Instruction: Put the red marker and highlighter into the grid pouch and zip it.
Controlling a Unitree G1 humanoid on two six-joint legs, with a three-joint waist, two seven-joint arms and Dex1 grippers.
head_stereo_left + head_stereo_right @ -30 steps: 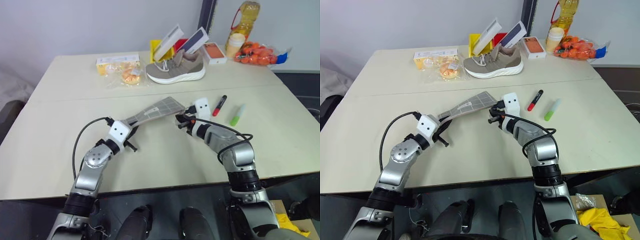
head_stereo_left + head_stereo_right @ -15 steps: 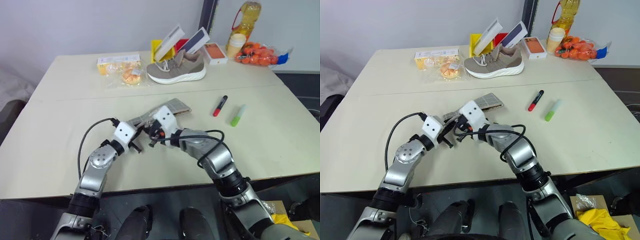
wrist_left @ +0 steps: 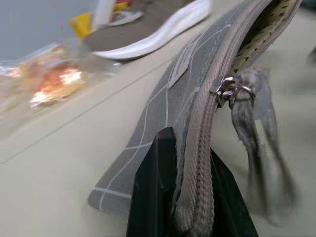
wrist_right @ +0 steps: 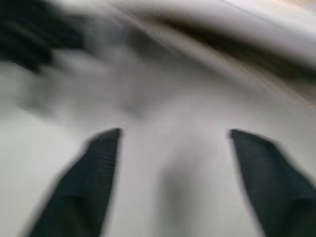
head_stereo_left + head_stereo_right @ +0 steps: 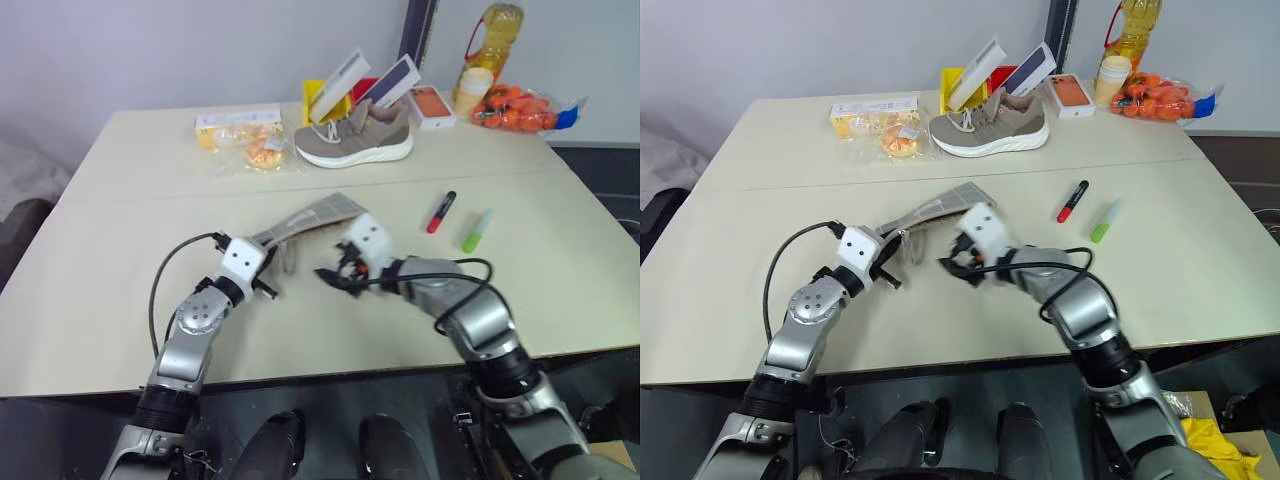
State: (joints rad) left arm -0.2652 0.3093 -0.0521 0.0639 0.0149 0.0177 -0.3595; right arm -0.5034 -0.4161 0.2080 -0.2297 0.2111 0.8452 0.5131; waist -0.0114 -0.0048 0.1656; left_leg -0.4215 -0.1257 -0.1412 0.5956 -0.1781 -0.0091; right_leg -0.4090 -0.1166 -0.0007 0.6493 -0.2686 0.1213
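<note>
Left eye view, items by size. Table (image 5: 120, 250): cream top, carrying all items. Grid pouch (image 5: 315, 217): lying at centre, its near-left end lifting off the surface, zipper edge partly parted with the pull tab (image 3: 244, 106) dangling. Left gripper (image 5: 268, 268): fingers (image 3: 158, 182) pressed together, pinching the pouch's near-left end. Right gripper (image 5: 335, 278): fingers (image 4: 94, 173) spread wide, gripping nothing, hovering just right of the pouch's near edge. Red marker (image 5: 439, 211): lying on the table, right of the pouch and well apart from it. Highlighter (image 5: 476, 229): lying just right of the marker. Step in hand, judged: opening the pouch; both pens are waiting outside. Next move is calling for the right gripper reaching right to the red marker.
</note>
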